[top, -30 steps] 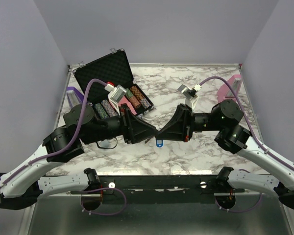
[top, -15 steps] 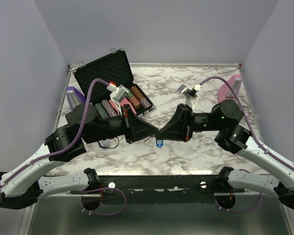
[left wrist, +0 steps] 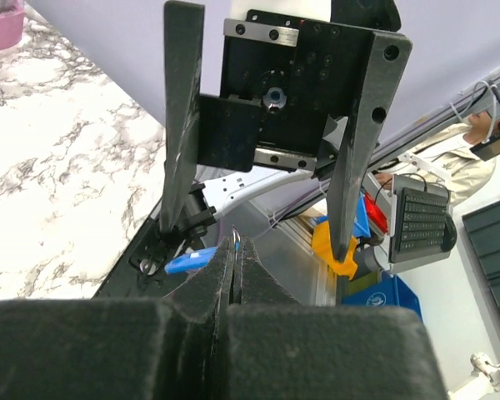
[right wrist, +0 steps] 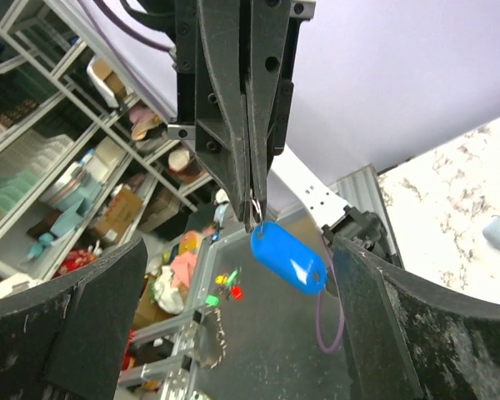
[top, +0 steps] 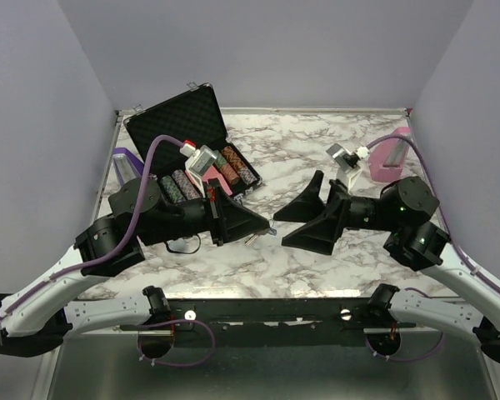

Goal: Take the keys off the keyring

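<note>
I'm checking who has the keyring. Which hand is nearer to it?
Left. The left hand is shut on the keyring, whose blue tag hangs at its fingertips; the right hand stands open, facing it across a small gap, not touching it.

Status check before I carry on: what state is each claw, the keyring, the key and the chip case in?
Left claw: shut on the keyring, at its metal ring.
Right claw: open, holding nothing.
Keyring: blue tag hanging in the air below the left claw.
Key: cannot make it out.
Poker chip case: lid open, chips inside.
</note>
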Available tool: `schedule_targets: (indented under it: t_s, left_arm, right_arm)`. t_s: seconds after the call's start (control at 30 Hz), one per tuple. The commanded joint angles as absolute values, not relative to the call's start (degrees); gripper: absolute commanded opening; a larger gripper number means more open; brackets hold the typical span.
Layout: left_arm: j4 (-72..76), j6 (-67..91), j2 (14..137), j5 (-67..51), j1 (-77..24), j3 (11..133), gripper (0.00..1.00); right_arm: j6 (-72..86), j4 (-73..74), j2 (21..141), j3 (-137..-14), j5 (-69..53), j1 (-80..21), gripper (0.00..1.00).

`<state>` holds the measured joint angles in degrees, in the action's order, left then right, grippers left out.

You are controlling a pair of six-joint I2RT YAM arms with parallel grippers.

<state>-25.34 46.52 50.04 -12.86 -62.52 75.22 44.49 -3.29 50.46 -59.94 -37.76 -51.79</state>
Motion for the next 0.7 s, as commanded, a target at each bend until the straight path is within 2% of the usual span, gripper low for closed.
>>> schedule_targets:
  t_s: [0.0, 0.13, 0.2, 0.37, 0.67]
  left_arm:
    - [-21.89, 45.62, 47.73, -14.50, -62.84, 74.09, 0.00]
    - [-17.86, 45.79, 45.88, -14.85, -62.84, 71.99, 0.00]
    - [-10.83, 47.02, 44.04, -16.17, -62.84, 68.65, 0.00]
    - [1.39, 49.04, 42.63, -18.10, -62.75, 63.73, 0.00]
    - [5.01, 48.87, 43.24, -17.23, -62.84, 62.58, 0.00]
  right_arm:
    - [42.89, -0.09, 47.38, -61.70, -28.58, -51.77, 0.99]
    - [44.82, -2.71, 44.65, -60.47, -21.72, -51.86, 0.94]
    - [47.72, -9.13, 43.50, -57.40, -22.06, -51.86, 0.87]
    - [50.09, -12.74, 45.35, -57.04, -25.31, -51.86, 0.79]
    - [50.10, -14.06, 46.76, -57.57, -26.63, -51.86, 0.59]
